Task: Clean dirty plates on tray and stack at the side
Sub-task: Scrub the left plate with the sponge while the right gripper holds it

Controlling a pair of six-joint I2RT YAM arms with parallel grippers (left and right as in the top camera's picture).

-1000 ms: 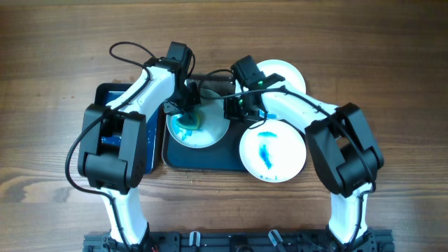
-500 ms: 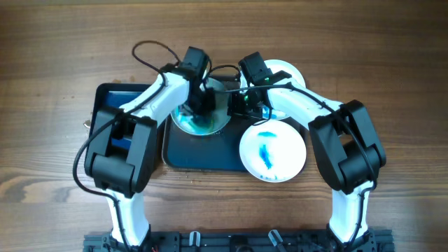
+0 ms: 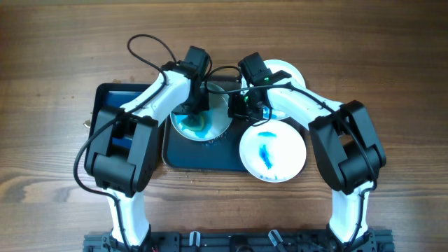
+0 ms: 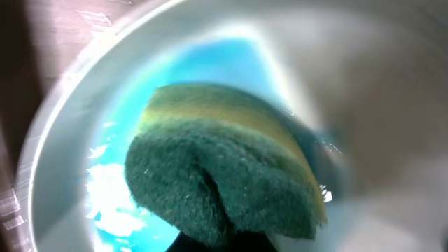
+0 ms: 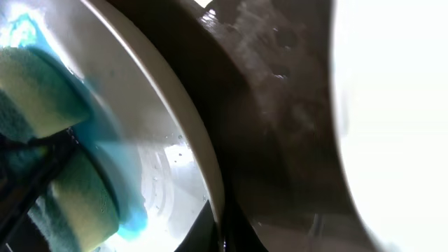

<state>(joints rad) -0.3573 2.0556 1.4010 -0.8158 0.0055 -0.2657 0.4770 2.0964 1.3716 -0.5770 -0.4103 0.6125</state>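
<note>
A white plate (image 3: 203, 124) with a blue-teal smear lies on the left of the dark tray (image 3: 203, 157). My left gripper (image 3: 193, 106) is shut on a green and yellow sponge (image 4: 224, 168) pressed onto this plate (image 4: 63, 175). My right gripper (image 3: 238, 105) is shut on the plate's right rim (image 5: 203, 168); the sponge shows there too (image 5: 42, 91). A second smeared plate (image 3: 273, 150) lies over the tray's right end. A third plate (image 3: 287, 72) sits behind it, mostly hidden by my right arm.
A smaller glossy blue tray (image 3: 112, 94) stands to the left of the dark tray, largely covered by my left arm. Brown wooden table (image 3: 56, 56) lies all around. The arm bases stand at the near edge.
My left gripper and sponge moved right and away across the plate, then slightly back toward me. The plate shifted a little with them. The right arm barely moved.
</note>
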